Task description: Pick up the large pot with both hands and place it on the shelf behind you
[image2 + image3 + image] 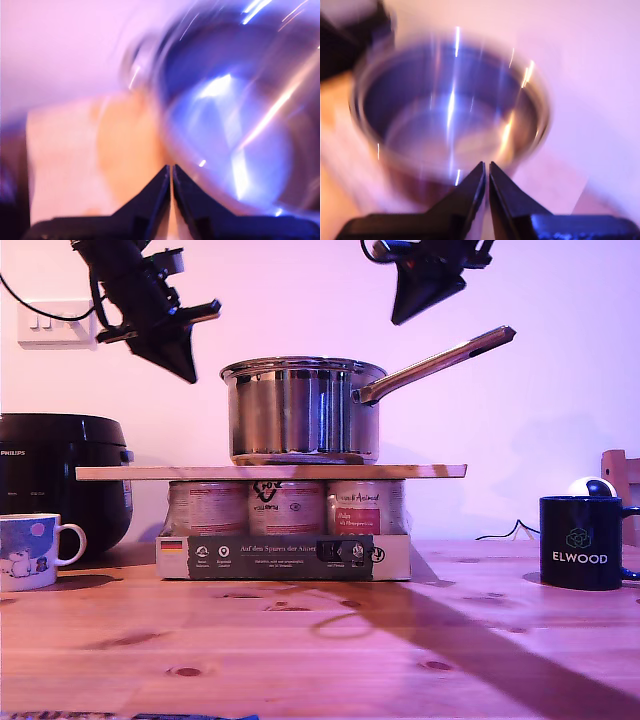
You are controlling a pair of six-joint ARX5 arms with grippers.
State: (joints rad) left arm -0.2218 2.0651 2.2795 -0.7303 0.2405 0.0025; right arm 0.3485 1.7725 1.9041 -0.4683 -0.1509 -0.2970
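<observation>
1. Exterior view, upper left: the upper-left arm (150, 310) hangs above the large pot (300, 420), apart from it.
2. Centre: the large pot stands upright on the shelf (130, 472), its handle (440, 362) angled to the upper right.
3. Upper right: the upper-right arm (425, 285) is clear of the handle.
4. My first gripper (171, 172) and my second gripper (486, 170) are both pressed together and empty.
5. Judgement: the placement looks done. Any retreat should go straight up and avoid the rim and handle.

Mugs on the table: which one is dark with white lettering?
The ELWOOD mug at the exterior view's right; the other mug, at that view's left, is pale with a cartoon picture.
</observation>
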